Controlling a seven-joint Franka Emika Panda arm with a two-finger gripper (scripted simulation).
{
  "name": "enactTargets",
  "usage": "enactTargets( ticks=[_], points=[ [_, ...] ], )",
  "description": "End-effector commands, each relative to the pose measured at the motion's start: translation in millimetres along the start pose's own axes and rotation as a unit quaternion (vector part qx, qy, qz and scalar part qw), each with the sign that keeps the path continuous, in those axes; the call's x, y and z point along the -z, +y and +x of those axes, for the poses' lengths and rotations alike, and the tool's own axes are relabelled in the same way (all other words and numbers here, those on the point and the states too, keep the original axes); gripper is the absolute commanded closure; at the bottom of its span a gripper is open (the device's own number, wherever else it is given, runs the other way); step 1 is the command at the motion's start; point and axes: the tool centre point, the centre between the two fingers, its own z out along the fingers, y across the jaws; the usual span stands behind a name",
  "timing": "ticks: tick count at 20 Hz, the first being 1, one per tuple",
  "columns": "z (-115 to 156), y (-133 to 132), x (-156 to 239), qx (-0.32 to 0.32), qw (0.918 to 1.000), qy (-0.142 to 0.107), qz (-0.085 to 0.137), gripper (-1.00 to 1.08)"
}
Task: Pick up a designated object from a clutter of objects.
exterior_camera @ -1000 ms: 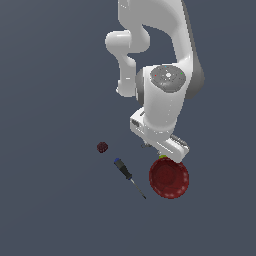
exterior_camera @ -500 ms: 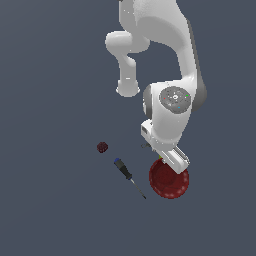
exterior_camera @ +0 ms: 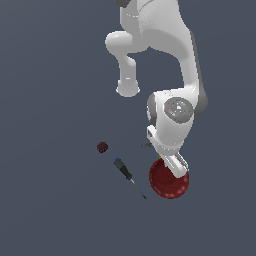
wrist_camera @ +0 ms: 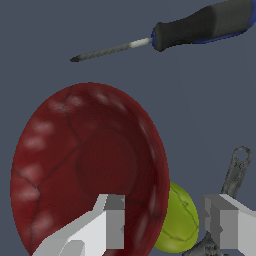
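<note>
Bowl (wrist_camera: 85, 170) right under gripper (wrist_camera: 165, 227), jaws spread wide, holding nothing. One finger (wrist_camera: 107, 225) inside bowl, other outside, rim between, probably lining up rim pinch. Pear (wrist_camera: 177, 220) snug against that rim, screwdriver (wrist_camera: 200, 27) well clear.

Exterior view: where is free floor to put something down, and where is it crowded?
Free: the whole exterior view's left, beyond the berry and the screwdriver. Crowded: around the bowl, where the gripper, pear and wrench are close together.
</note>
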Motion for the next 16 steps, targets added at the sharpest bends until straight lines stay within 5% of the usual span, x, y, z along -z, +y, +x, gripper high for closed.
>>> enactTargets(
  ticks=[1,16],
  points=[
    [-2,-1,-4,-0.009,1.0000,0.000,0.000,-0.20],
    [-3,-1,-34,-0.014,0.9999,-0.001,0.000,-0.20]
  ],
)
